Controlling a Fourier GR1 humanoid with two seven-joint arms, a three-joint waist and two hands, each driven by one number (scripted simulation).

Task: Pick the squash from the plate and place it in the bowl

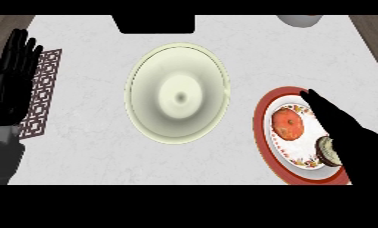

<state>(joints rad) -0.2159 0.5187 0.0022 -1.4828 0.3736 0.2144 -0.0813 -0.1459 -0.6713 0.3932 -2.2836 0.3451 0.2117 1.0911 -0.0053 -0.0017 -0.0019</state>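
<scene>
An orange-red squash [288, 123] lies on a white patterned plate with a red rim [263, 122] at the right of the counter. My right hand [341, 124] hovers over the plate's right side, just right of the squash, its fingers stretched out toward the far edge and not touching the squash. A pale cream bowl [177, 93] sits at the middle of the counter, with nothing in it. My left hand [16, 74] rests open at the left edge, fingers up.
A dark red lattice trivet [43, 92] lies by the left hand. A black object [156, 24] stands at the counter's far edge, and a white round vessel [301, 20] at the far right. A small round grey object [327, 151] shows under my right hand.
</scene>
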